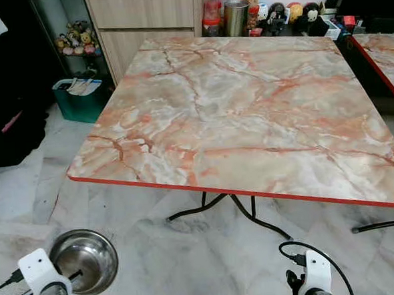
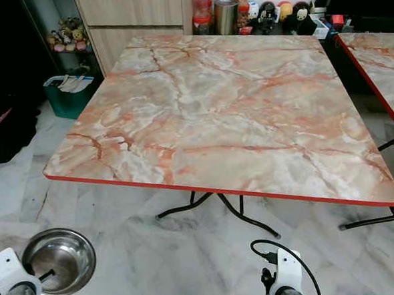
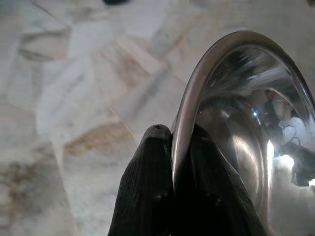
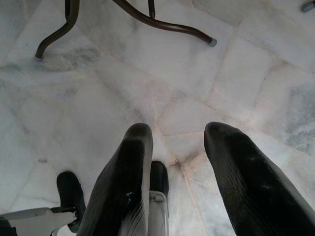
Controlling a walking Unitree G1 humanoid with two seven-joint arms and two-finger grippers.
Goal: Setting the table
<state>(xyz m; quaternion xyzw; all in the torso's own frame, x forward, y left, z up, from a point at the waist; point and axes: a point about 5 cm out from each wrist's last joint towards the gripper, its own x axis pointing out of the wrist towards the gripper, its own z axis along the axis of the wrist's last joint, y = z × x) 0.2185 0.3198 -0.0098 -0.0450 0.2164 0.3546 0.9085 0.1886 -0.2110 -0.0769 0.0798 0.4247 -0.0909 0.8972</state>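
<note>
The left end effector (image 3: 172,162) pinches the rim of a steel bowl (image 1: 85,260), one black finger (image 3: 145,187) outside the rim and the other inside, pressed together on the thin metal. The bowl is held low over the marble floor (image 1: 191,268), short of the near red edge of the worktop (image 1: 248,111) and off its near left corner, its open side facing up and toward the camera. The bowl's polished inside reflects the robot's wrist gear in the left wrist view.

The right end effector (image 4: 177,147) hangs over the floor, short of the worktop's near edge, its two black fingers spread with bare tile showing between them. The worktop's dark curved metal legs (image 4: 147,19) stand on the floor just beyond it.

The worktop is a square slab with an orange-veined marble pattern and a red rim. Beyond the worktop's far edge stand a wooden cabinet (image 1: 146,20), bottles and a steel tumbler (image 1: 236,17), and a row of small figurines (image 1: 289,15). A green bin (image 1: 80,101) with papers sits on the floor off the worktop's far left corner
</note>
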